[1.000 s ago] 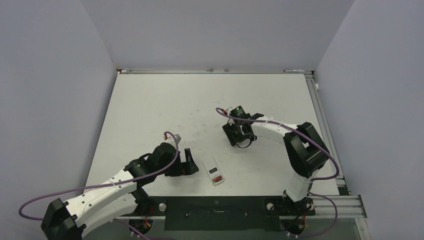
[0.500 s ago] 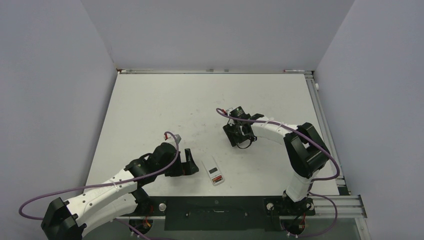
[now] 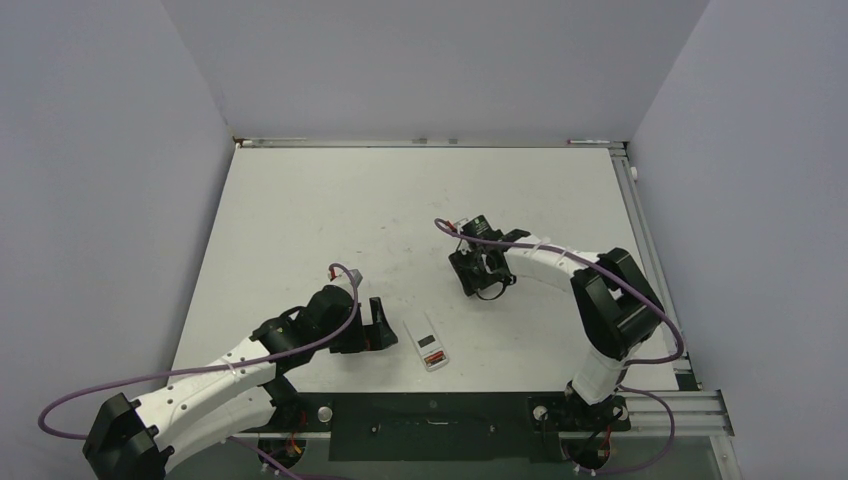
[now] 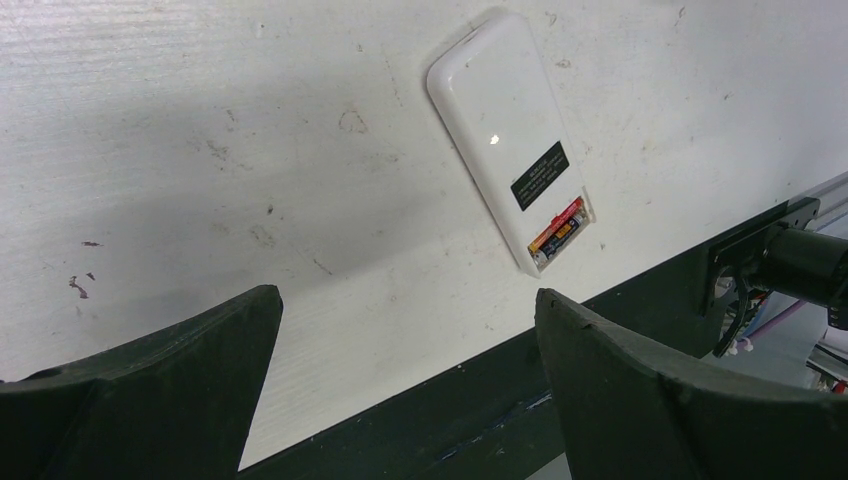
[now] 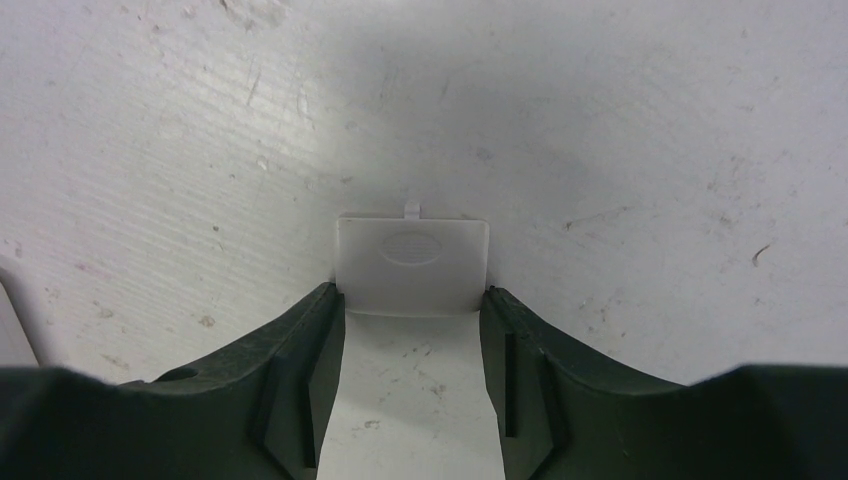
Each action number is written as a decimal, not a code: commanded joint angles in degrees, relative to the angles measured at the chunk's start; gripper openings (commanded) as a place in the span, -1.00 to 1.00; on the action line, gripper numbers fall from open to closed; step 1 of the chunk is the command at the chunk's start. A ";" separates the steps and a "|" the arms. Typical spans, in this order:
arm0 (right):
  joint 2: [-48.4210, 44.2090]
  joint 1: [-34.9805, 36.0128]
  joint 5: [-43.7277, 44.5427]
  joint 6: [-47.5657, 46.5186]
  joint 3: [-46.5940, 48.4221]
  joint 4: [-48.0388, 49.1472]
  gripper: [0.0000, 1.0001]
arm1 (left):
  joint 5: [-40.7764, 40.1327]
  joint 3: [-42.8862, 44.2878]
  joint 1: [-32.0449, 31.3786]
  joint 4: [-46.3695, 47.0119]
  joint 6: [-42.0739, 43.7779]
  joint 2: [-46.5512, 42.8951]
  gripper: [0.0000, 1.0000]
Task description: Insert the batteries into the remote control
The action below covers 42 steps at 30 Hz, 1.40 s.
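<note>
The remote control (image 3: pixel 428 341) (image 4: pixel 505 130) lies white back up near the table's front edge. At its near end the compartment stands uncovered, and the batteries (image 4: pixel 558 225), reddish and dark, sit side by side inside it. My left gripper (image 3: pixel 380 326) (image 4: pixel 405 298) is open just left of the remote, with nothing between its fingers. Farther back, my right gripper (image 3: pixel 475 280) (image 5: pixel 410 295) is low on the table. Its fingertips (image 5: pixel 328 300) press both side edges of a small loose white cover (image 5: pixel 412 265) with an oval mark and a tab.
The black front rail (image 4: pixel 500 400) runs along the table's near edge, just below the remote. Grey walls enclose the white table (image 3: pixel 330 210) on the left, back and right. Purple cables loop off both arms.
The right gripper's fingers have narrowed onto the small white cover and its arm has shifted slightly. The left arm and the remote have not moved.
</note>
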 commanded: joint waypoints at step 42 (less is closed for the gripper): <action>-22.54 38.98 17.44 37.82 -11.52 -5.62 -0.58 | 0.81 2.05 2.23 4.35 1.76 3.07 0.93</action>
